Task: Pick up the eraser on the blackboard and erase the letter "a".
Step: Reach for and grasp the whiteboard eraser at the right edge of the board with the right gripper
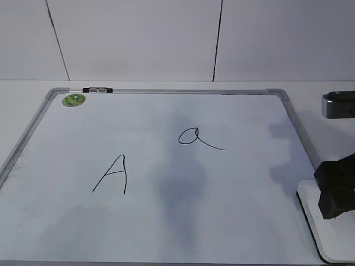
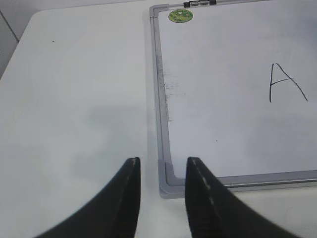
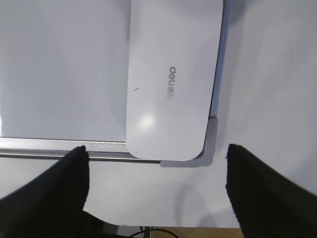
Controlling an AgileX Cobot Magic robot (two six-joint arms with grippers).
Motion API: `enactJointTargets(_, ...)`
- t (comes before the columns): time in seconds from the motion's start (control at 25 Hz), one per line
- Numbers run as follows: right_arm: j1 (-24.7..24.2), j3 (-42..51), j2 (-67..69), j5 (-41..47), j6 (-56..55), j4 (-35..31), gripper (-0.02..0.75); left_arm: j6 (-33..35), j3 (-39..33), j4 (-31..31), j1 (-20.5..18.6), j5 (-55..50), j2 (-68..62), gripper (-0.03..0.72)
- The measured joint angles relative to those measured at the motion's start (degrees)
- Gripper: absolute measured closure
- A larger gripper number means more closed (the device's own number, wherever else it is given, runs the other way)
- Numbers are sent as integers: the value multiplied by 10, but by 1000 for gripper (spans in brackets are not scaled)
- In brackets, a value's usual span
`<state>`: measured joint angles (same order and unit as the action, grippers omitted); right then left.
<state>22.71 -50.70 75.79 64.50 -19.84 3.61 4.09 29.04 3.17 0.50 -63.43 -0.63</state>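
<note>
The blackboard lies flat on the white table. The letter "a" is drawn in thin black marker near its middle, to the right of a larger capital "A". The eraser is white and lies on the board's near right corner. In the right wrist view the eraser shows small grey lettering. My right gripper is open and empty, just short of the eraser's near end; it also shows in the exterior view. My left gripper is open and empty above the board's near left corner.
A green round sticker sits in the board's far left corner, with a black-and-silver clip on the far frame beside it. A grey part of the right arm hangs at the right edge. The table's front edge is close behind my right gripper.
</note>
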Motion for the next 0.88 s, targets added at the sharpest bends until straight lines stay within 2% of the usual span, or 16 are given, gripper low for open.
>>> enactJointTargets(0.36,-2,0,34,-26,-2,7,52,0,0,0,0,0,0,454)
enactJointTargets(0.72,-51,0,35,-39,27,-17,52,0,0,0,0,0,0,454)
enactJointTargets(0.88,-54,0,35,-47,39,-24,52,0,0,0,0,0,0,454)
